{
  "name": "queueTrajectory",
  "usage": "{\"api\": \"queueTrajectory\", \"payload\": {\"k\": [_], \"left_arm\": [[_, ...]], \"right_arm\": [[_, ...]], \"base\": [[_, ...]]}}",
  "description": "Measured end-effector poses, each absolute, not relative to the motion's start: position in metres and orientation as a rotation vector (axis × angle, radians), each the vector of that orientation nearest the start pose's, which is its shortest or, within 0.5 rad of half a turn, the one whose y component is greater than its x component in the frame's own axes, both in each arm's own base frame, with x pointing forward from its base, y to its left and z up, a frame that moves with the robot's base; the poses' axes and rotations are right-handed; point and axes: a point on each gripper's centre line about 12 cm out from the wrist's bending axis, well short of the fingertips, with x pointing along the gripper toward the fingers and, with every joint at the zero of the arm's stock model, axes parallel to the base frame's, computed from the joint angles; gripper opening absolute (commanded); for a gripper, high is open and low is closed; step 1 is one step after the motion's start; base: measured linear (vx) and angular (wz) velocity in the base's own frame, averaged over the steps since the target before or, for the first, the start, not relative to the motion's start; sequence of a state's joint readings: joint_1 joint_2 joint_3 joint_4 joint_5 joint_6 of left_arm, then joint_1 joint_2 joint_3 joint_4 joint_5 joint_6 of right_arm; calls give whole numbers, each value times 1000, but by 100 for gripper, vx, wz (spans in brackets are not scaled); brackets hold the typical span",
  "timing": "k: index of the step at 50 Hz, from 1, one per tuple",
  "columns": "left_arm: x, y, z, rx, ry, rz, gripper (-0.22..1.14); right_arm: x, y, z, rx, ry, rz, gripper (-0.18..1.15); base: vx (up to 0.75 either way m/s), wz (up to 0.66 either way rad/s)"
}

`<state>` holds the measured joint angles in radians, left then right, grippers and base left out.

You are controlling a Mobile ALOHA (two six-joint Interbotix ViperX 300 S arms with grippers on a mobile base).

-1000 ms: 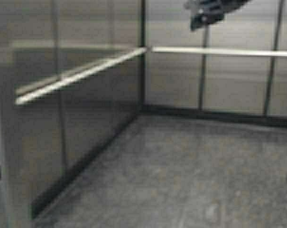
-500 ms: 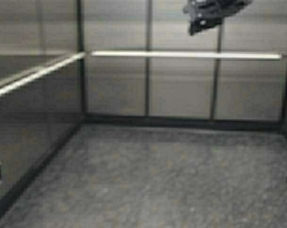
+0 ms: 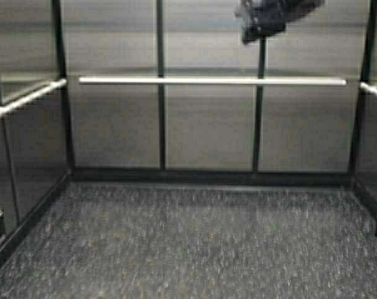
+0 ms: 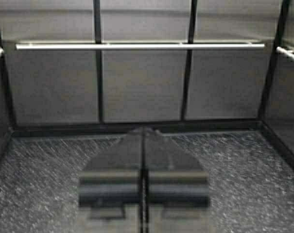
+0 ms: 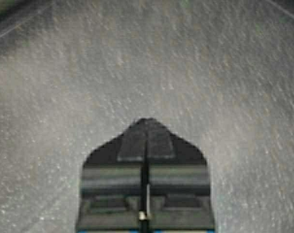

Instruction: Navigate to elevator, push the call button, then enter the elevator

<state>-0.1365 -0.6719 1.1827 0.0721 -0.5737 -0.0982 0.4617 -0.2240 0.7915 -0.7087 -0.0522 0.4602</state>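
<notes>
Jaws of the left gripper (image 4: 143, 133) are pressed together along a thin centre seam and hold nothing; it points toward the back wall, below the long pale metal handrail (image 3: 212, 80) that runs across that wall. Jaws of the right gripper (image 5: 146, 124) are likewise closed and empty, aimed down at the dark speckled floor (image 3: 194, 243). In the high view a dark piece of an arm, cut off by the upper edge, hangs above the handrail's right half; which part it is cannot be made out.

The robot is inside the elevator (image 3: 207, 131): grey panelled back wall split by dark vertical strips behind the handrail, with shorter side rails (image 3: 23, 99) meeting it at either end, both cut off by the frame edges. The steel doors and the call button are out of view. No writing or label can be read anywhere. Small pale shapes at the lower corners of the high view, far below the handrail, are too clipped to identify.
</notes>
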Motion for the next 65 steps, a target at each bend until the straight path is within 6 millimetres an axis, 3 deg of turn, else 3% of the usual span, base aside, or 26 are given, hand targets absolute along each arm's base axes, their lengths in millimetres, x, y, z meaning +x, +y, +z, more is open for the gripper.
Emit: {"api": "queueTrajectory", "payload": {"k": [6,11,17,25,29,33,37,51,57,65], "left_arm": [[242,-36,253,-38,-27,-166,3],[237,-39,242,-42,6,-182,3],[225,-42,264,-23,-88,-203,3],[211,-49,278,-4,-155,-244,3],[219,-48,276,40,-133,-233,3],[230,-51,261,50,-59,-235,3],[235,-53,254,36,-26,-238,3],[233,-55,260,33,-51,-250,3],[240,-56,243,33,19,-249,3],[239,-57,245,33,9,-255,3]], "right_arm": [[314,160,217,-345,445,543,6],[306,151,194,-369,522,533,6],[300,159,208,-373,476,558,6],[297,159,224,-368,431,557,6],[306,159,227,-367,424,545,6],[316,148,215,-358,472,502,6],[314,144,206,-365,495,498,6],[309,141,223,-356,450,492,6],[311,132,204,-355,510,468,6],[309,131,197,-358,532,469,6]], "base": [[72,-8],[72,-9],[49,-26],[52,-20],[61,-26],[56,-15],[50,-4],[57,-3],[62,-4],[50,-12]]}}
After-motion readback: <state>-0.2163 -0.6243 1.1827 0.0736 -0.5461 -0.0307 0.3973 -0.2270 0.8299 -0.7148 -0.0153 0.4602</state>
